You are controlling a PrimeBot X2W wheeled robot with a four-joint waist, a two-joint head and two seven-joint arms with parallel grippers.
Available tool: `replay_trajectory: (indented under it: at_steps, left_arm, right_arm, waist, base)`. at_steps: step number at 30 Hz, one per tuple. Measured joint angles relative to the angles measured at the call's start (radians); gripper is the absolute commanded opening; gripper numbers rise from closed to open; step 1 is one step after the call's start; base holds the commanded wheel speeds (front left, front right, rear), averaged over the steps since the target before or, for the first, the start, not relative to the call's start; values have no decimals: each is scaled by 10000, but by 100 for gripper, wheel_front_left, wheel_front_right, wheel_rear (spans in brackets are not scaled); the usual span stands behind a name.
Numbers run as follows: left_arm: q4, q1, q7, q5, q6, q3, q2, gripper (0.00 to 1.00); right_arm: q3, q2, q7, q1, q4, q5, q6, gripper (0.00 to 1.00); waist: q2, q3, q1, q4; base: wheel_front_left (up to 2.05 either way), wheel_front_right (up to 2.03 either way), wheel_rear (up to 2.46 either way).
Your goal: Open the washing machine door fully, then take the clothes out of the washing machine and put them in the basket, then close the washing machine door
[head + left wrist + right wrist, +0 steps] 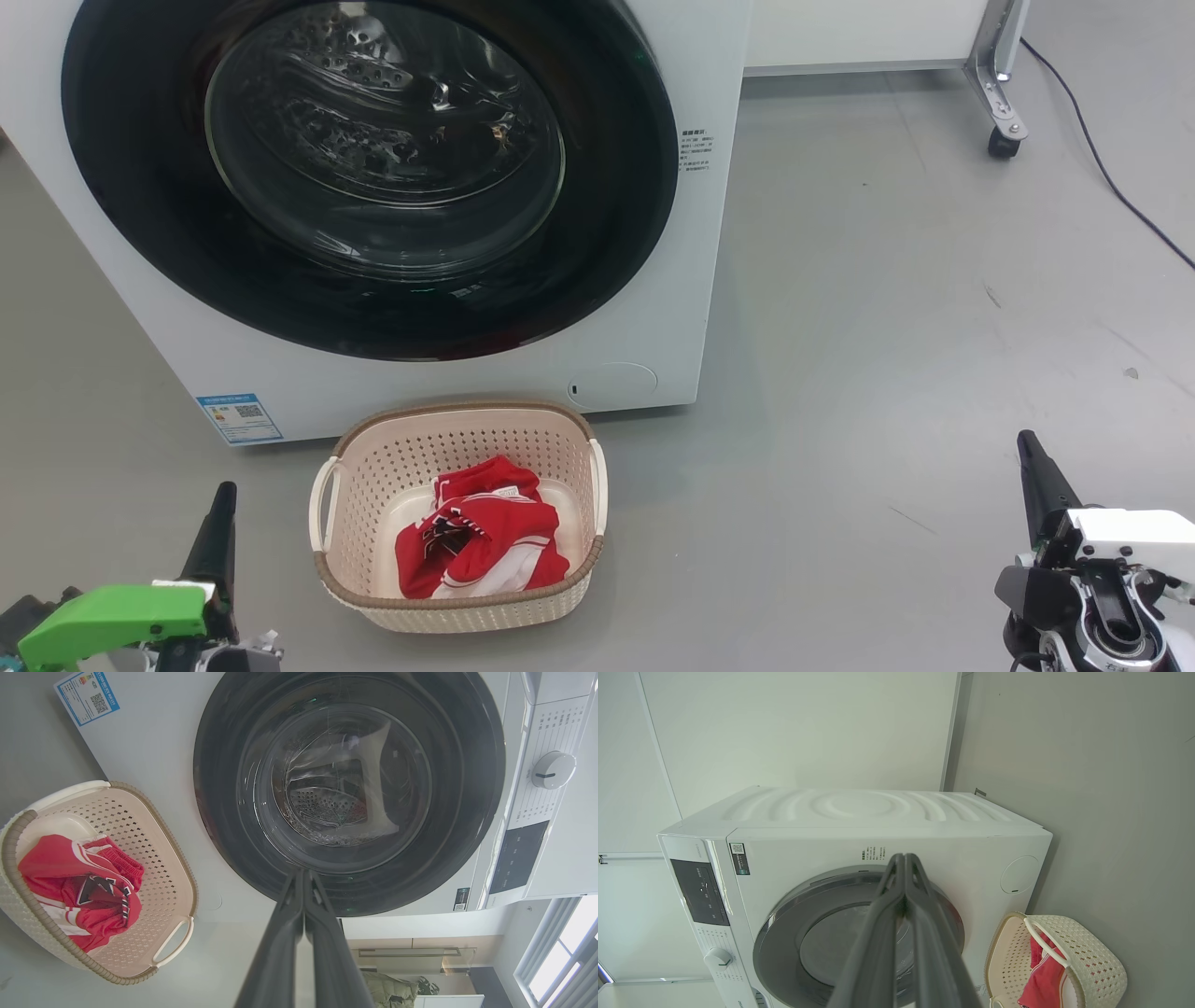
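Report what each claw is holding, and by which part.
Nothing is held. The left claw and the right claw are both shut empty; the clothes lie in the basket, apart from both.

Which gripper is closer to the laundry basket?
Left. The left gripper is just to the left of the basket, not touching it; the right gripper is far off to its right.

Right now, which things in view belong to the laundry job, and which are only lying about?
For the job: washing machine, washing machine door, clothes, basket.
Lying about: wheeled metal frame, black cable.
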Motion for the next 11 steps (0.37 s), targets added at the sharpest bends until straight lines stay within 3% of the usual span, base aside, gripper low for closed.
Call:
replay_trajectory:
  at_steps: [11]
  left_arm:
    - [4, -2, 46, 0, 0, 13, -4, 0]
  right_arm:
    - [-12, 8, 2, -1, 8, -2, 0, 0]
  waist:
    - [0, 0, 0, 0]
  base:
    - [0, 0, 0]
